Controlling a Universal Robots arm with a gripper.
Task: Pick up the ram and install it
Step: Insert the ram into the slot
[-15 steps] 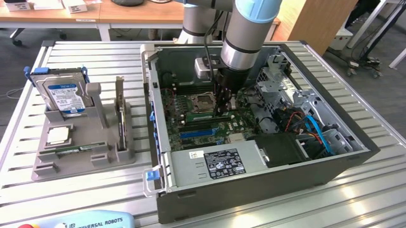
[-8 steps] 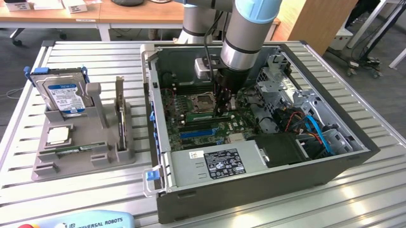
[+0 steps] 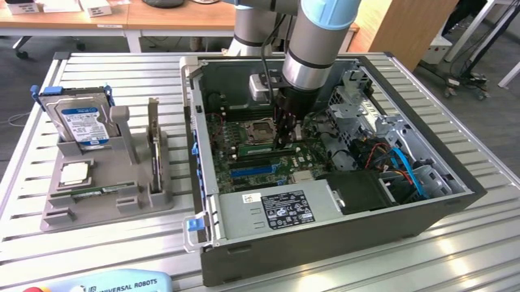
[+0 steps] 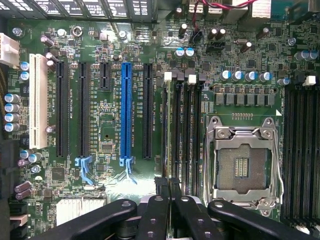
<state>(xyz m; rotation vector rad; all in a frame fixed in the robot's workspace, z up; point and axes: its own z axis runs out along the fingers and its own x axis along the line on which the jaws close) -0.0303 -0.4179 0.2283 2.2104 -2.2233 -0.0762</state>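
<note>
**Table** (image 3: 122, 73): ribbed metal slats, silver-grey, running across the whole frame.

**Computer case** (image 3: 325, 243): dark sheet-metal box lying open-sided at the centre and the exterior view's right. A grey labelled power supply (image 3: 276, 210) sits at its lower edge.

**Arm** (image 3: 317, 42): smooth grey cylinder with a light-blue collar. It comes down from the upper centre of the frame into the case.

**Motherboard** (image 4: 110, 130): glossy green board. It is set with long black slots, one blue slot (image 4: 126, 110), one white slot (image 4: 36, 100) and small round capacitors.

**Holder** (image 3: 97, 207): grey moulded plastic at the exterior view's left. It carries an upright silver hard drive (image 3: 81, 121) with a blue label and a flat square processor chip (image 3: 73, 173).

**Processor socket** (image 4: 242, 162): square steel frame around a dark contact field.

**Ram** (image 3: 253, 148): long, thin green board. In the wrist view it is seen edge-on (image 4: 167, 130) as a narrow strip. It is inside the case, lined up along a black memory slot beside the socket, on the blue slot's side. Whether it is fully seated cannot be told.

**End effector** (image 4: 168, 184): black, matte fingers drawn together and clamped on one end of the ram. In the exterior view it stands at the centre of the frame (image 3: 286, 143).
</note>
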